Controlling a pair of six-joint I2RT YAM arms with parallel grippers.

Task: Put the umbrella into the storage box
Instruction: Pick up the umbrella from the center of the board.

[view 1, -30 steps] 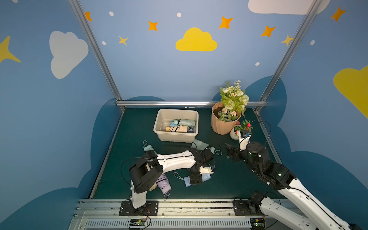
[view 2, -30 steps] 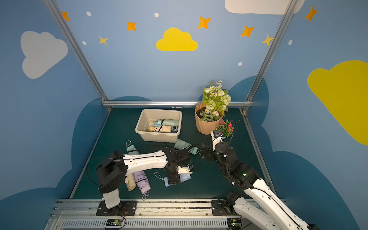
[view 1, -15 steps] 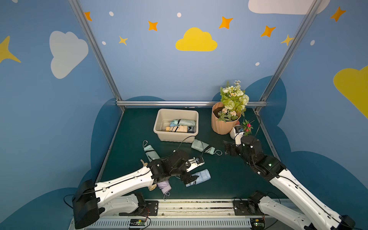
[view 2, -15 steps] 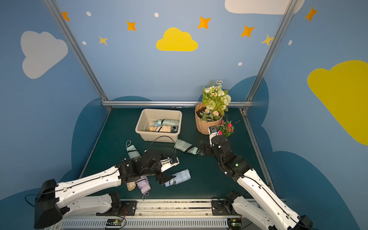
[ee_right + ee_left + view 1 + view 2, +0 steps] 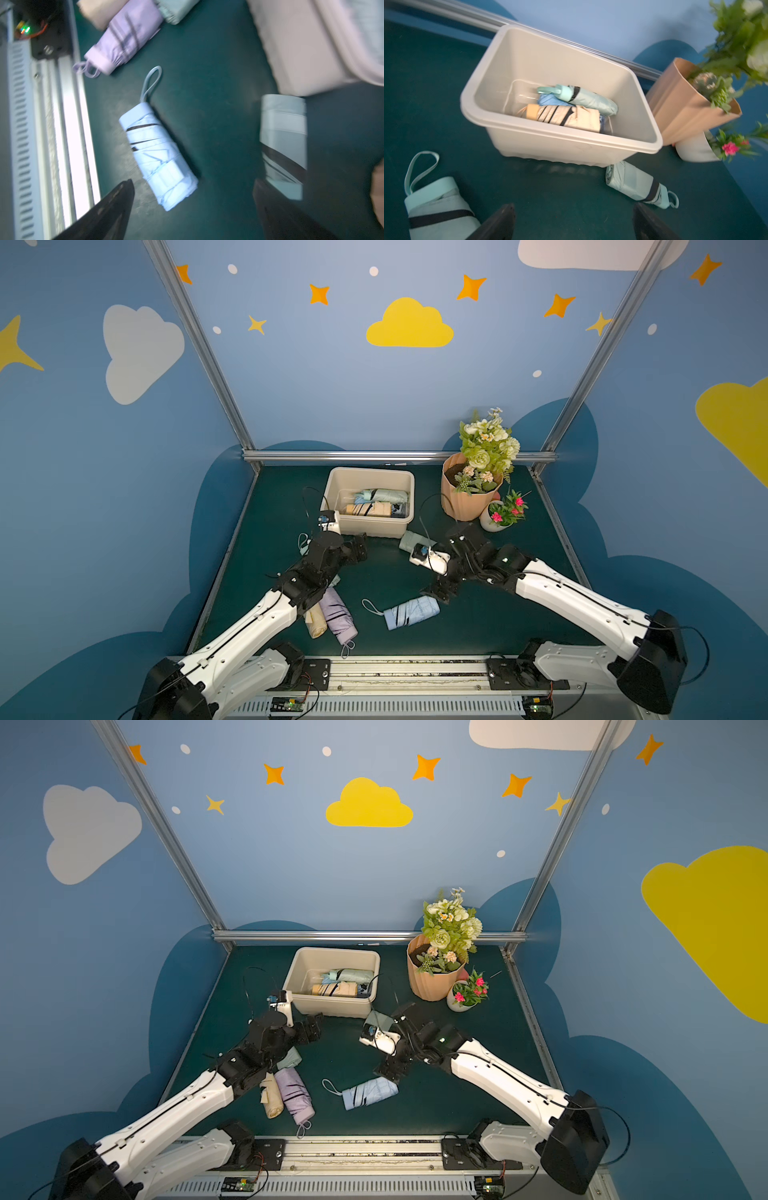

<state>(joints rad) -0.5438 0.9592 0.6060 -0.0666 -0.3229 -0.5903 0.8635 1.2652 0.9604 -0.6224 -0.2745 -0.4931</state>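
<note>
A staged robot-lab booth, dressed like a playroom — blue walls (image 5: 332, 385) painted with clouds (image 5: 409, 325) and stars (image 5: 319, 294), framed by bare aluminium posts (image 5: 199, 348). A dark green counter (image 5: 386, 568) fills the bottom; a left arm (image 5: 249, 624) and right arm (image 5: 582, 605) are bolted to a metal rail (image 5: 407, 672) at its front, with an exposed circuit board (image 5: 286, 704) below.

Box (image 5: 560, 145): smooth cream plastic, slight sheen. Blue umbrella (image 5: 158, 153): pleated cloth, matt. Worktop (image 5: 395, 572): matt green surface. Rail (image 5: 374, 455): bare metal, satin.
</note>
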